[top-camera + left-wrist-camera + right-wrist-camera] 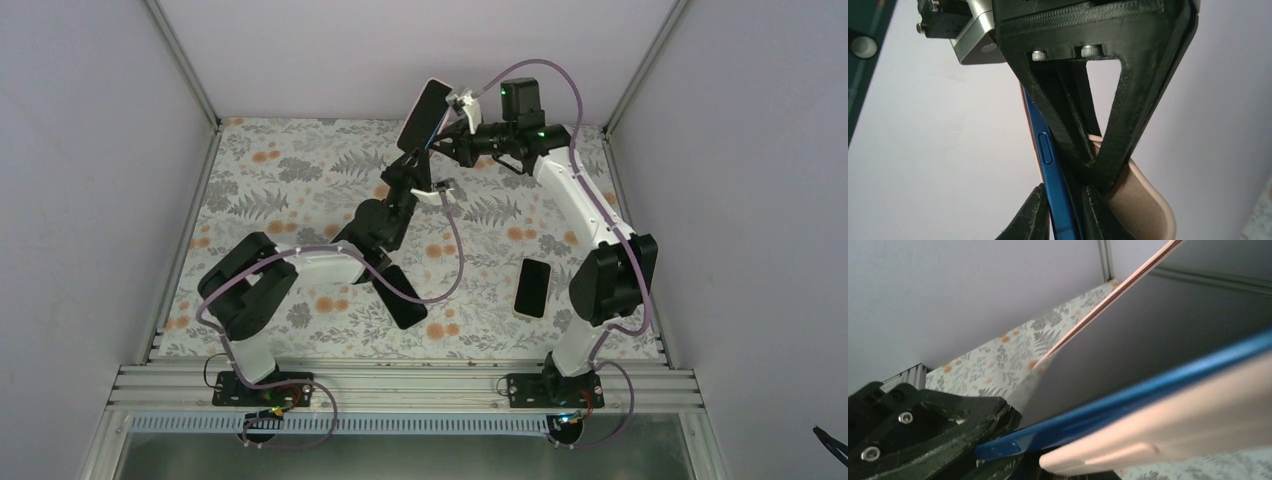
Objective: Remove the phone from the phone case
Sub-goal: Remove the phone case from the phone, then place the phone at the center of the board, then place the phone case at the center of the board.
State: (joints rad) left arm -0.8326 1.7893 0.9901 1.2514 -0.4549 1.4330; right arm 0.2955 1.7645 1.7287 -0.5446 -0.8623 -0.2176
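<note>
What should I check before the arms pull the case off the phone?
1. Left gripper shut on the blue phone edge: ok.
2. Pink case peeled off that edge: ok.
3. Right gripper shut: ok. Whether on case or phone: cannot tell.
4. Case fully off: not ok, its far rim hugs the screen.
5. Second phone on the floral mat, apart from both grippers: ok.
</note>
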